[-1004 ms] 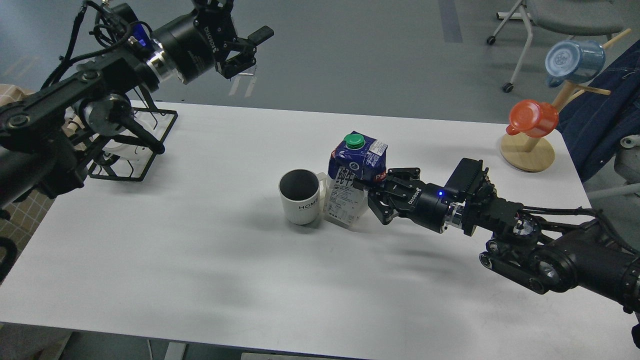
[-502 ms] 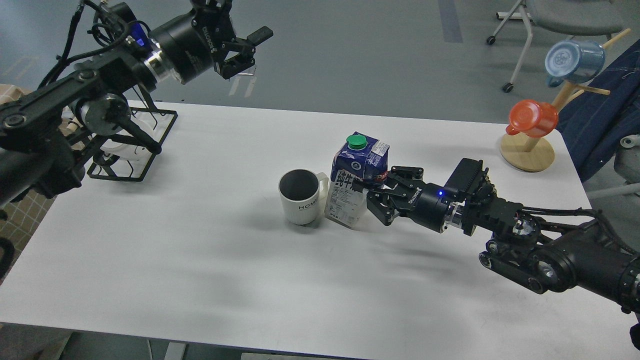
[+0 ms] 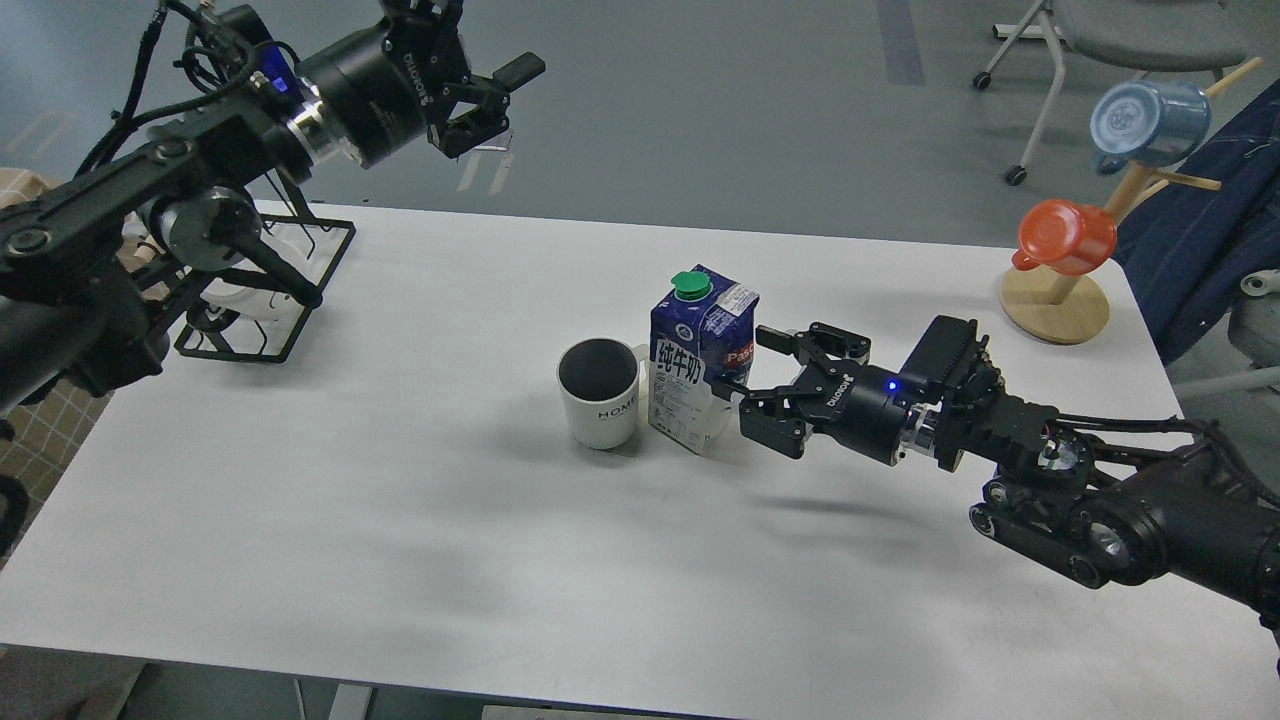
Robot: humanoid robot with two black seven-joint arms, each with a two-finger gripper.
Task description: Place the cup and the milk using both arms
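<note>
The blue and white milk carton [image 3: 693, 358] with a green cap stands upright on the white table [image 3: 400, 520], near the middle. The white mug [image 3: 598, 392], marked HOME, stands upright just left of the carton, touching or nearly touching it. My right gripper [image 3: 750, 362] is at the carton's right side, with its fingers spread apart and nothing held between them. The lower finger is close to the carton's side. My left gripper [image 3: 492, 100] is raised high above the table's far left edge, open and empty.
A black wire rack [image 3: 275, 300] stands at the table's far left, partly behind my left arm. A wooden mug tree [image 3: 1056, 305] at the far right corner holds a red cup [image 3: 1066, 236] and a blue cup [image 3: 1148, 122]. A chair [image 3: 1100, 30] stands beyond.
The carton was tilted in my right gripper and now stands upright beside the mug. The right gripper has opened and let it go. The left arm has hardly moved.
</note>
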